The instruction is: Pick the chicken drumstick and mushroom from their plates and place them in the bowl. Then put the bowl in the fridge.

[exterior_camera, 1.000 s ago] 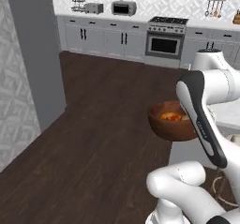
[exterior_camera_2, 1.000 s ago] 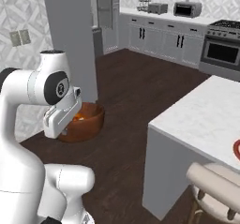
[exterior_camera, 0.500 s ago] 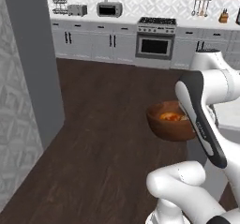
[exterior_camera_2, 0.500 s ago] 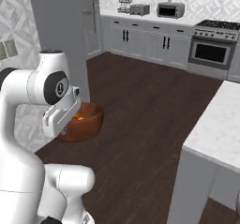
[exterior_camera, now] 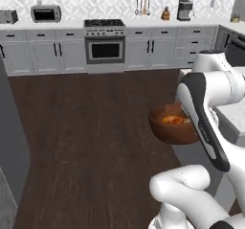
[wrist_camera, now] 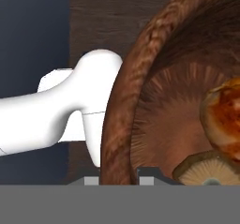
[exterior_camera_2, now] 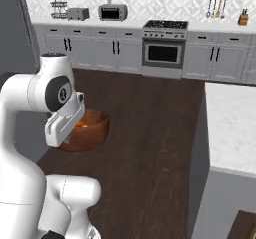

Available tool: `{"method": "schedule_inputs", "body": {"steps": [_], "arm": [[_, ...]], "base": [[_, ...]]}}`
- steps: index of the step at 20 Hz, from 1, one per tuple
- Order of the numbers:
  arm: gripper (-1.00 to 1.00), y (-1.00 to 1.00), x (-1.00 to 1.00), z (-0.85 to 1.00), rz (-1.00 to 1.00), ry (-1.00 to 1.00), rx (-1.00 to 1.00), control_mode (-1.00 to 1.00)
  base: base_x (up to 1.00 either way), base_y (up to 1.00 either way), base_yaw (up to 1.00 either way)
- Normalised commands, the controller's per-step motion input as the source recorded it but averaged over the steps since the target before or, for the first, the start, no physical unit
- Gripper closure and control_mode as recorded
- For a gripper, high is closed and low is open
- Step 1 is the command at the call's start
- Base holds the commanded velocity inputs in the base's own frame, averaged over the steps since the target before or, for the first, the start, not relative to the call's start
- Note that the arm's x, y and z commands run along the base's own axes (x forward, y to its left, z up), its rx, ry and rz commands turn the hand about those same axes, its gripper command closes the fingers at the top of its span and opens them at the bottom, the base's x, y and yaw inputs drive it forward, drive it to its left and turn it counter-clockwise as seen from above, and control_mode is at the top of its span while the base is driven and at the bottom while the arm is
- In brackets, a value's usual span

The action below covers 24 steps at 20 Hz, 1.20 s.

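dark plank flooring runs back to a wall of grey cabinets and a steel oven (exterior_camera: 105, 50). at the far left of the left base view a tall flat grey slab (exterior_camera: 10, 146) stands close by.

i'm on the carry step: both foods are in, and the bowl (exterior_camera: 173, 124) hangs in the air over the floor, beside the arm. it is round, deep, reddish-brown with a wood-like streaked wall. inside lie the glossy orange chicken drumstick (wrist_camera: 226, 120) and the pale mushroom (wrist_camera: 208, 170), gills showing, touching each other.

the claw (wrist_camera: 119, 181) is pressed together, pinching the bowl's rim.

next i judge: drive forward across the kitchen, turning slightly right, keep the bowl level.
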Motion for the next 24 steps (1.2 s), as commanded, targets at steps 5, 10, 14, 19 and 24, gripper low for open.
{"method": "schedule_inputs", "body": {"steps": [5,10,14,19,24], "arm": [[1.0,0.0,0.0,0.0,0.0,0.0,0.0,1.0],[1.0,0.0,0.0,0.0,0.0,0.0,0.0,1.0],[1.0,0.0,0.0,0.0,0.0,0.0,0.0,1.0],[1.0,0.0,0.0,0.0,0.0,0.0,0.0,1.0],[1.0,0.0,0.0,0.0,0.0,0.0,0.0,1.0]], "base": [[0.93,0.4,-0.58],[1.0,0.13,-0.18],[1.0,0.02,0.03],[1.0,0.02,0.15],[1.0,0.0,0.23]]}}
